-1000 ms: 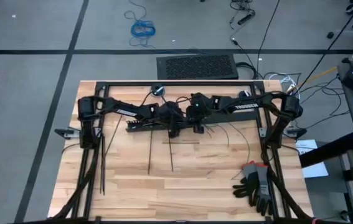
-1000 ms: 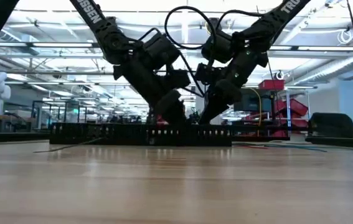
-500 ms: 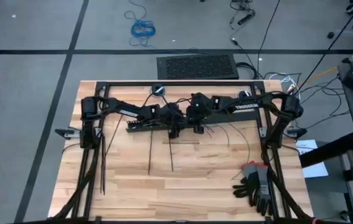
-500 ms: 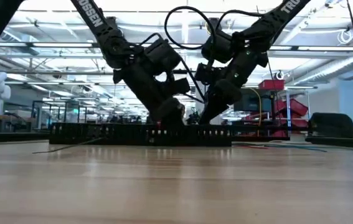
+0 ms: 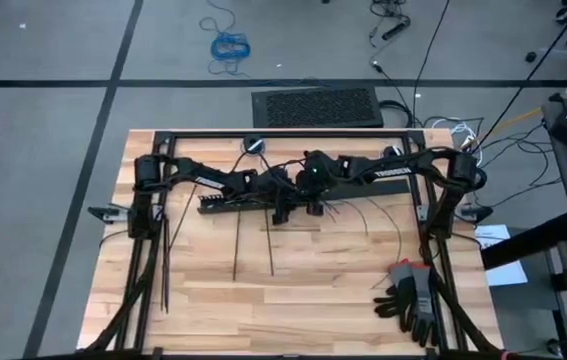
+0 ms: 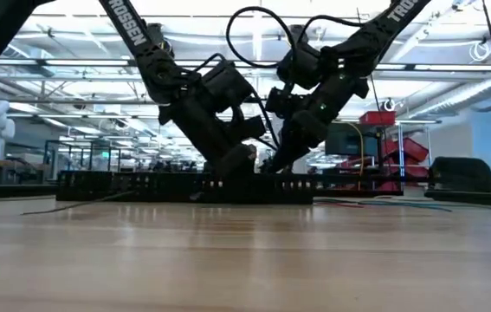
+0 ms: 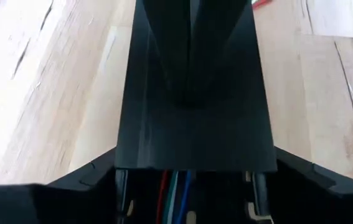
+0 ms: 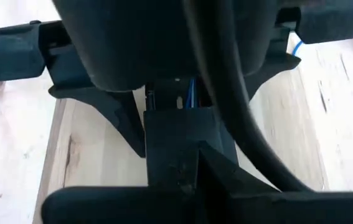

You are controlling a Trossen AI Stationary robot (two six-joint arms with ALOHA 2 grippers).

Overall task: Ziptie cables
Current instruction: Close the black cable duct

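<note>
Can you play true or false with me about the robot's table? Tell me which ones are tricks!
1. Both grippers are down at the black slotted bar in the middle of the table. True: the left gripper and the right gripper meet there.
2. A pair of gloves lies near the table's front right corner. True.
3. The long thin black zipties are all stacked on the gloves. False: they lie on the bare wood, left of the middle.
4. The coiled blue cable sits on the table. False: it is on the floor beyond the table.
</note>
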